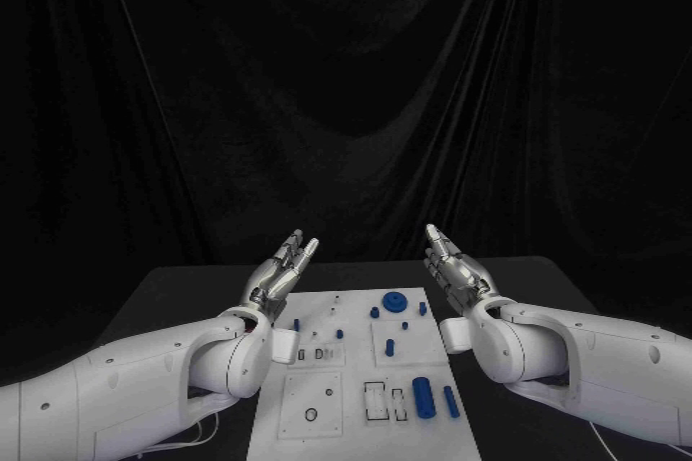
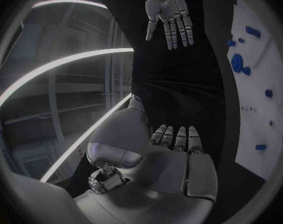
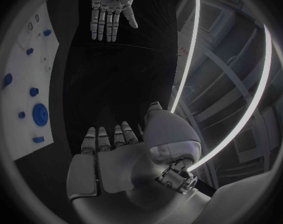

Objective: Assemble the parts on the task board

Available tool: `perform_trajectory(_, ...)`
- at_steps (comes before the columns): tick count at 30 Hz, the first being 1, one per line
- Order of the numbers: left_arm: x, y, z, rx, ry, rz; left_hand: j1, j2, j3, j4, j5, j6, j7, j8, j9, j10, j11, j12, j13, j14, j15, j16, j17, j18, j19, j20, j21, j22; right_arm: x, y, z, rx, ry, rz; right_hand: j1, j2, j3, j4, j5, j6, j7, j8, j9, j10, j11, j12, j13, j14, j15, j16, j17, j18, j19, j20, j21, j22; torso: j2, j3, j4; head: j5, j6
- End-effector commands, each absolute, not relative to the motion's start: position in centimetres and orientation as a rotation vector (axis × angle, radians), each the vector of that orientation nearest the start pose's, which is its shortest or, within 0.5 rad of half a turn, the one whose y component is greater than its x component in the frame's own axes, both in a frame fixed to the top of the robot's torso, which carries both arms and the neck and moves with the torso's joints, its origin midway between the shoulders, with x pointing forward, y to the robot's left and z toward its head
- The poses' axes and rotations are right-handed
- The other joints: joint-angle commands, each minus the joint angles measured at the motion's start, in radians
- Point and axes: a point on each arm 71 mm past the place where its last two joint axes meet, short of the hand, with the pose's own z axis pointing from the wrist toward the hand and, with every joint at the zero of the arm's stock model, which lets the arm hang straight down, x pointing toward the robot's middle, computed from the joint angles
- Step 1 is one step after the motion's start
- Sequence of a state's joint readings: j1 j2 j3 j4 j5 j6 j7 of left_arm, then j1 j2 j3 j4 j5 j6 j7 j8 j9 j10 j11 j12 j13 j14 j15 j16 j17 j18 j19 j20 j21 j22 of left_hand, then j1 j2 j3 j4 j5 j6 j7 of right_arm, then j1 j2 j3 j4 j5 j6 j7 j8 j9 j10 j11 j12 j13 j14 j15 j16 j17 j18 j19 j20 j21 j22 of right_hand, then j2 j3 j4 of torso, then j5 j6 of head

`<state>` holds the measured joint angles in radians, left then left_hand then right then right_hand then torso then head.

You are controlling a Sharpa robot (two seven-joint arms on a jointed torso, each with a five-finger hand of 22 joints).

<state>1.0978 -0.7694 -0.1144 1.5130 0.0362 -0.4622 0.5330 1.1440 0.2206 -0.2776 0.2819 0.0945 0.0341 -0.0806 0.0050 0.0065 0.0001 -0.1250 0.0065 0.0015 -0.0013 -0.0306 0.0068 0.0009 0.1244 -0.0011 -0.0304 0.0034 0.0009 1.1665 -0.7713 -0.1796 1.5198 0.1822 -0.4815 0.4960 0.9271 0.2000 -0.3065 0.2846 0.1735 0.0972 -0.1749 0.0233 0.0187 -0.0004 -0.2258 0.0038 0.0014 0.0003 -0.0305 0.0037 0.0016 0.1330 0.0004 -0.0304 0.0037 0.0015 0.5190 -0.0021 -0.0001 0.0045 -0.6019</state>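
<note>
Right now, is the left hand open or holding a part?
Open: the left hand is raised above the task board, fingers straight, nothing in it.

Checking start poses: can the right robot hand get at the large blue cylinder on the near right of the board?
Probably yes. The right robot hand is raised, open and holds nothing, and the large blue cylinder lies uncovered on the task board, nothing above it.

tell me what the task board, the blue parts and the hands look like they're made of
Task board: matte white, flat with cut-out slots, probably plastic or painted sheet; no glare shows.
Blue parts, such as the long cylinder and the round disc: even solid blue, likely moulded or printed plastic.
Left hand and right hand: silver-grey with soft highlights, either metal or metallic-finish plastic.
</note>
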Motion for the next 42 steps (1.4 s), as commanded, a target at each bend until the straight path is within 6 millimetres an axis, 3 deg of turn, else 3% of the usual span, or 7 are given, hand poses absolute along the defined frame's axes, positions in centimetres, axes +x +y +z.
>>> perform_trajectory(1, 45.9, 17.4, -24.1, -1.169, 1.408, -1.735, 0.035, 0.003, -0.017, 0.008, 0.005, 0.008, -0.013, 0.004, 0.002, 0.000, -0.009, -0.006, -0.001, 0.001, -0.123, -0.007, -0.001, 0.034, 0.001, 0.031, -0.003, -0.001, 46.5, -18.3, -24.6, 1.457, 1.470, 1.545, 0.011, 0.001, -0.006, 0.002, 0.002, 0.010, 0.008, 0.005, 0.001, 0.000, 0.012, -0.004, -0.001, 0.000, -0.216, -0.004, -0.002, 0.022, 0.000, -0.131, -0.004, -0.002, 0.000, -0.0001, -0.0001, 0.000, 0.000)
perform_trajectory(19, 45.3, 16.9, -24.5, -1.151, 1.465, -2.073, 0.044, 0.004, -0.018, 0.009, 0.002, 0.035, -0.001, 0.010, 0.008, 0.000, 0.002, -0.006, -0.001, 0.001, -0.102, -0.007, -0.001, 0.042, 0.001, 0.050, -0.003, -0.001, 46.5, -18.3, -24.7, 1.476, 1.484, 1.570, 0.023, -0.008, -0.029, 0.006, -0.032, 0.068, 0.085, 0.027, 0.009, 0.013, 0.097, 0.016, 0.007, 0.000, -0.004, -0.004, -0.002, 0.025, 0.003, 0.085, 0.000, 0.001, 0.000, -0.0001, -0.0001, 0.000, 0.000)
perform_trajectory(20, 45.9, 18.7, -25.4, -1.168, 1.501, -2.077, 0.045, 0.005, -0.017, 0.009, 0.003, 0.037, 0.000, 0.010, 0.008, 0.000, 0.003, -0.006, -0.001, 0.001, -0.098, -0.007, -0.001, 0.043, 0.001, 0.051, -0.003, -0.001, 46.7, -18.8, -25.4, 1.505, 1.632, 1.710, 0.022, -0.008, -0.030, 0.006, -0.035, 0.069, 0.088, 0.027, 0.009, 0.012, 0.100, 0.016, 0.007, 0.000, 0.001, -0.004, -0.002, 0.026, 0.003, 0.090, 0.000, 0.001, -0.001, -0.0002, -0.0043, 0.024, -0.077)
perform_trajectory(26, 45.9, 19.1, -25.4, -1.172, 1.498, -2.068, 0.054, 0.005, -0.016, 0.007, 0.018, 0.041, 0.001, 0.011, 0.008, 0.000, 0.007, -0.006, -0.001, 0.001, -0.094, -0.007, -0.001, 0.048, 0.001, 0.054, -0.003, -0.001, 46.7, -18.7, -25.5, 1.509, 1.690, 1.746, 0.051, -0.020, -0.021, 0.000, -0.030, 0.090, 0.115, 0.034, 0.011, 0.019, 0.139, 0.031, 0.010, 0.002, 0.064, -0.001, 0.000, 0.034, 0.024, 0.161, 0.015, 0.010, 0.001, -0.0005, 0.0006, 0.021, -0.095)
perform_trajectory(30, 46.0, 19.5, -25.5, -1.175, 1.491, -2.049, 0.066, 0.005, -0.013, 0.006, 0.040, 0.048, -0.002, 0.012, 0.009, 0.000, 0.003, -0.006, -0.001, 0.001, -0.104, -0.007, -0.001, 0.050, 0.001, 0.055, -0.003, -0.001, 46.9, -18.8, -25.8, 1.513, 1.734, 1.756, 0.160, -0.023, 0.005, -0.081, 0.080, 0.135, 0.129, 0.045, 0.016, 0.090, 0.263, 0.129, 0.031, 0.187, 0.162, 0.115, 0.048, 0.049, 0.269, 0.310, 0.142, 0.068, 0.002, -0.0009, 0.0018, 0.028, -0.132)
perform_trajectory(36, 46.1, 20.0, -25.7, -1.182, 1.496, -2.036, 0.077, 0.006, -0.010, 0.006, 0.054, 0.055, -0.001, 0.013, 0.010, 0.000, 0.004, -0.006, -0.001, 0.001, -0.104, -0.007, -0.001, 0.051, 0.001, 0.053, -0.003, -0.001, 47.2, -19.4, -26.0, 1.473, 1.788, 1.737, 0.253, -0.026, 0.006, -0.185, 0.147, 0.259, 0.169, 0.077, 0.029, 0.262, 0.351, 0.329, 0.053, 0.627, 0.229, 0.287, 0.096, 0.044, 0.685, 0.320, 0.302, 0.113, -0.002, -0.0013, -0.0002, 0.034, -0.165)
perform_trajectory(42, 46.1, 20.9, -25.9, -1.189, 1.501, -2.027, 0.098, 0.008, -0.004, 0.005, 0.082, 0.059, 0.001, 0.014, 0.011, 0.000, 0.007, -0.006, -0.001, 0.001, -0.094, -0.007, -0.001, 0.053, 0.001, 0.056, -0.003, -0.001, 47.9, -20.0, -25.4, 1.051, 1.868, 1.574, 0.352, -0.031, 0.019, -0.270, 0.181, 0.353, 0.219, 0.100, 0.038, 0.425, 0.399, 0.452, 0.066, 0.840, 0.197, 0.343, 0.104, 0.051, 0.865, 0.301, 0.363, 0.123, -0.002, -0.0009, -0.0021, 0.038, -0.192)
